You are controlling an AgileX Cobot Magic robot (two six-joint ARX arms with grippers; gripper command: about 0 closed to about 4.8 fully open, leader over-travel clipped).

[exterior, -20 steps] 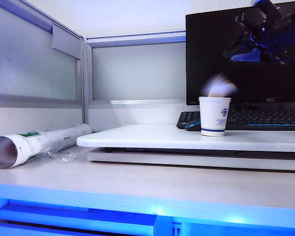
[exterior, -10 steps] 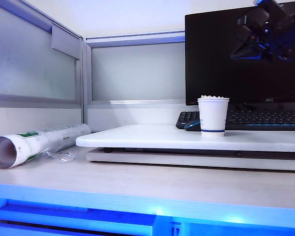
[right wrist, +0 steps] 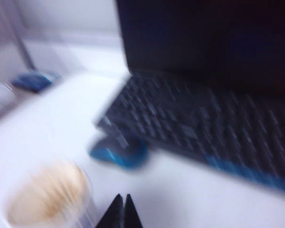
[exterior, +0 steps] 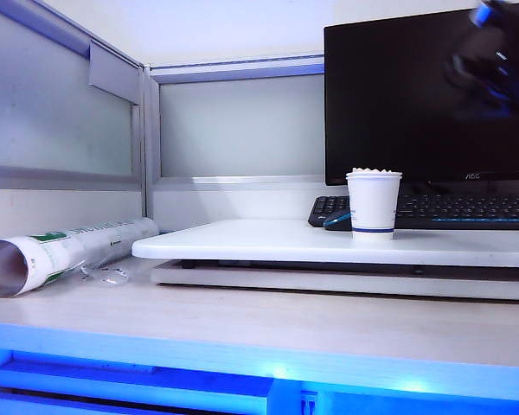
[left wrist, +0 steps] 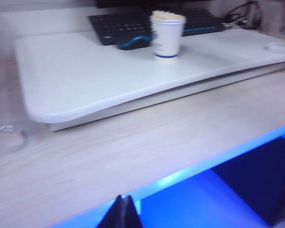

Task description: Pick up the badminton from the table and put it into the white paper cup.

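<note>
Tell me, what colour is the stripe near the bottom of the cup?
Blue. The stripe rings the white cup near its base, clearest in the exterior view.

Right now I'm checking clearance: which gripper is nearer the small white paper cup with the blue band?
Right. The right gripper, shut, hangs just above and beside the white paper cup; the left gripper, shut, sits back over the desk's front edge, well short of it.

Ext cam low at desk edge; wrist cams overhead; all share white paper cup (exterior: 373, 203).

White paper cup (exterior: 373, 204) with a blue band, cream badminton (left wrist: 167, 15) feathers inside; white surface (exterior: 268, 242); black keyboard (exterior: 467, 207); blue mouse (right wrist: 118, 152); white-and-green tube (exterior: 65, 251).
</note>
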